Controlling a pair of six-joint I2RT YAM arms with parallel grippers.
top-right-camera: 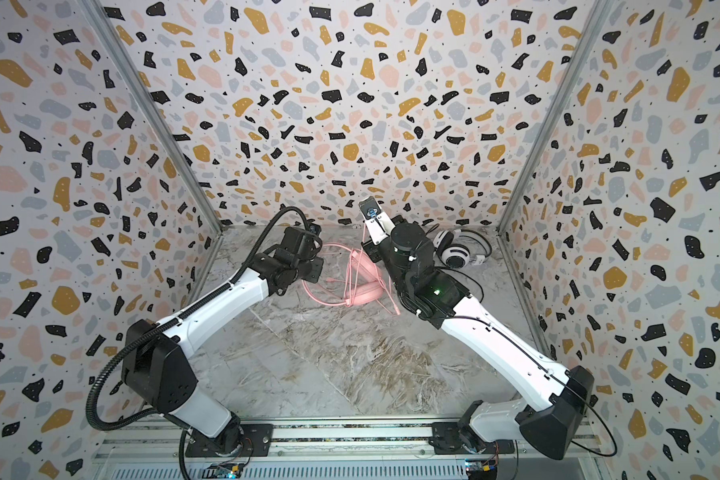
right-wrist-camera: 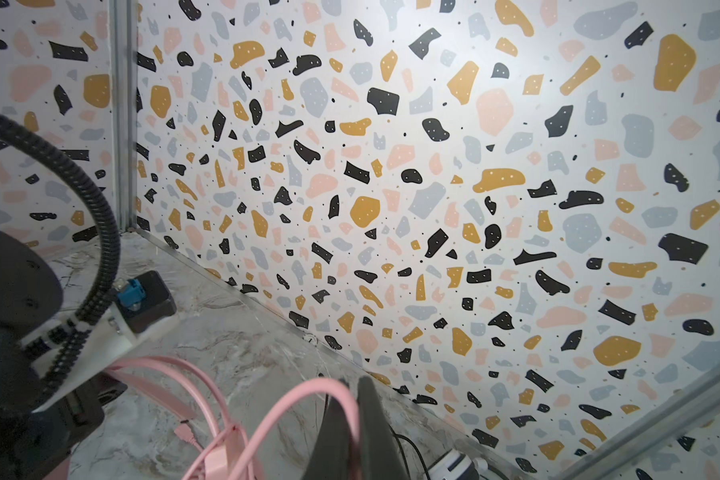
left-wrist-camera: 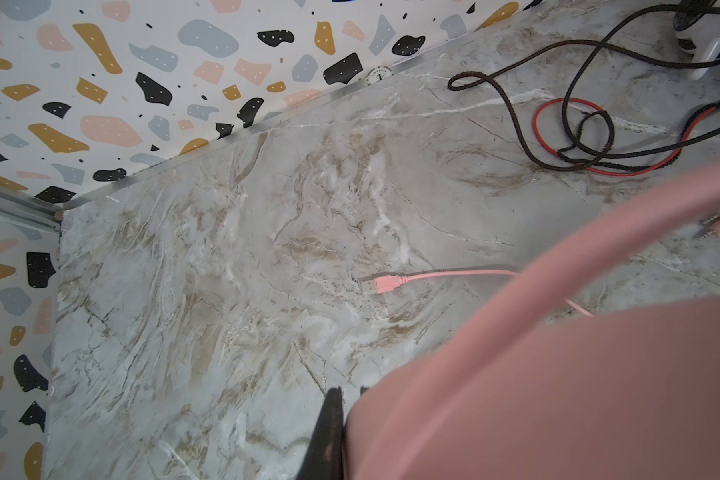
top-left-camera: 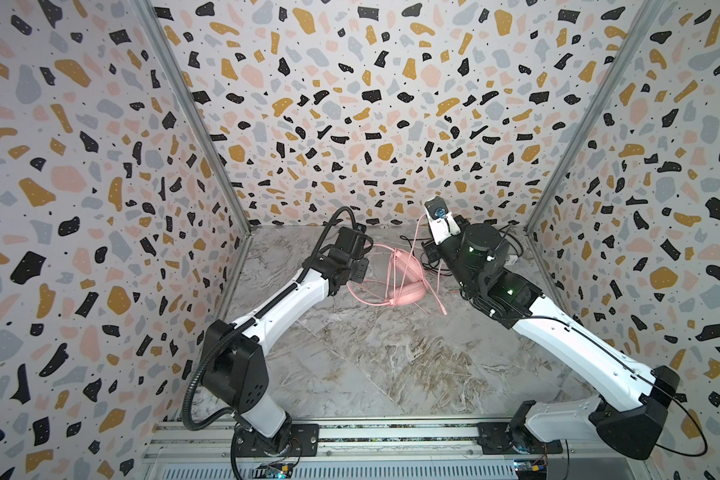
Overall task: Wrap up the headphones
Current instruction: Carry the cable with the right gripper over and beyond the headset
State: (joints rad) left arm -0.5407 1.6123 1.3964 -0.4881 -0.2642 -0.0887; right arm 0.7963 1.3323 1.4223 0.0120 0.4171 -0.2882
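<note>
The pink headphones [top-left-camera: 408, 291] [top-right-camera: 362, 293] are held up above the back middle of the marble table, their long pink cord [top-left-camera: 437, 297] tangled in loops around them. My left gripper [left-wrist-camera: 350, 390] [top-left-camera: 359, 271] is at their left side and shut on the pink headset, which fills the near part of the left wrist view. My right gripper [right-wrist-camera: 352, 388] is raised above the table near the back wall. It is shut on a loop of the pink cord [right-wrist-camera: 308, 392]. The white-and-black headphones [top-right-camera: 454, 253] sit at the back right behind the right arm, with black and red cords [left-wrist-camera: 591, 137] spread beside them.
The cord's pink USB plug [left-wrist-camera: 381, 284] lies loose on the table [top-left-camera: 391, 365]. Patterned walls close in the back and both sides, with metal corner posts [top-left-camera: 192, 112]. The arm bases stand on a rail [top-left-camera: 391, 436] along the front edge.
</note>
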